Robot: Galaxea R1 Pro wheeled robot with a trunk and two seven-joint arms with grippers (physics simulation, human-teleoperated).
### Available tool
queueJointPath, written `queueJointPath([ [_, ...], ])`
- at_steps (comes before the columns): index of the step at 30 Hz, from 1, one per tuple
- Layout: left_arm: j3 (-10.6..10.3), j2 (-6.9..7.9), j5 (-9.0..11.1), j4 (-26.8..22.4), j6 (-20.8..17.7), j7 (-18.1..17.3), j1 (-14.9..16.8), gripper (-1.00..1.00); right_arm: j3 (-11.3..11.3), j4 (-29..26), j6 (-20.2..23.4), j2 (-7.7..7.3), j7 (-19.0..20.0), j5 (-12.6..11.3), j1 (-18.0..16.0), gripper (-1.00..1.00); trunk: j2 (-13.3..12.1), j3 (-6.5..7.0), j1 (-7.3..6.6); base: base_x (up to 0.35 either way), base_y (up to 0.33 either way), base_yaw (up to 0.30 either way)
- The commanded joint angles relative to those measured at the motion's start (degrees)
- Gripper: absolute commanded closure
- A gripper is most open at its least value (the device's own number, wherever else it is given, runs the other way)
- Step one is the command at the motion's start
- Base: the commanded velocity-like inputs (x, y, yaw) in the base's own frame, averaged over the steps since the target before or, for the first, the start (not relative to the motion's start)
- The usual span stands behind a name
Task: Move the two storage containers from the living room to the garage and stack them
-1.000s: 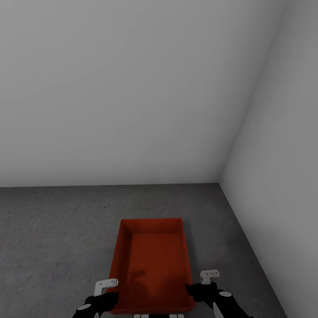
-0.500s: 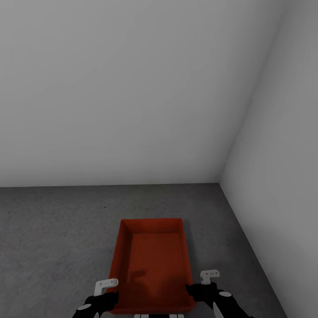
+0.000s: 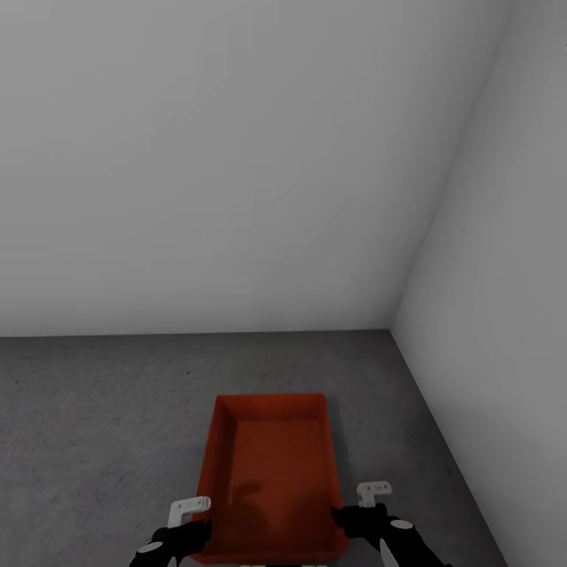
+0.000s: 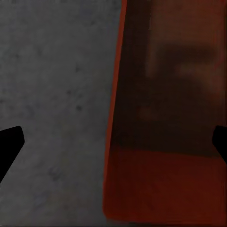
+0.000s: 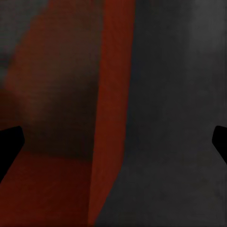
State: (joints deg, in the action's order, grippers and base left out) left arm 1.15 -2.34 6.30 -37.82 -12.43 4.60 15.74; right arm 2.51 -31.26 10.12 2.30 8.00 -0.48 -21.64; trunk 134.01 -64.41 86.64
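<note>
One bin: we've got a single orange-red bin [image 3: 272, 476] in the garage corner, over the dark grey floor [image 3: 94, 409] near where the two pale walls [image 3: 236, 157] meet.
Change: compared with a second ago the bin's far rim sits a touch lower in the head view, and the white strip by its near edge is almost gone. The floor line looks a hair lower too, so it may just be the camera tipping.
Meaning: our guess is the bin is down or nearly down; letting go looks close. No second bin here, so stacking is still ahead.
Left pincer [image 3: 189, 526]: spread wide across the bin's left wall, not squeezing.
Right pincer [image 3: 356, 516]: same deal, spread across the right wall.
Direction: long axis runs straight away from us toward the far wall, open top up, sitting level.
</note>
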Motion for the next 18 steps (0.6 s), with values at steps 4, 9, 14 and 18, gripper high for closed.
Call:
queueJointPath([
  [4,0.09,-0.09,0.61,-0.08,-0.32,0.08,0.00,-1.00,0.06,-0.11,0.34,-0.01,0.08,-0.03,0.02,-1.00,-1.60,0.68,-0.89,0.000,0.000,0.000],
  [9,0.02,-0.25,0.55,-0.07,-0.32,0.06,0.00,-1.00,0.05,-0.11,0.31,-0.01,0.08,-0.02,0.02,-1.00,-3.61,1.57,-1.99,0.000,0.000,0.000],
  [14,0.00,-0.27,0.49,-0.06,-0.32,0.06,0.00,-1.00,0.09,-0.11,0.33,-0.01,0.08,0.02,0.02,-1.00,-5.61,2.47,-3.09,0.000,0.000,0.000],
  [18,0.00,-0.29,0.48,-0.06,-0.32,0.06,0.00,-1.00,0.11,-0.11,0.34,-0.01,0.08,0.01,-0.02,-1.00,-7.22,3.19,-3.97,0.000,0.000,0.000],
])
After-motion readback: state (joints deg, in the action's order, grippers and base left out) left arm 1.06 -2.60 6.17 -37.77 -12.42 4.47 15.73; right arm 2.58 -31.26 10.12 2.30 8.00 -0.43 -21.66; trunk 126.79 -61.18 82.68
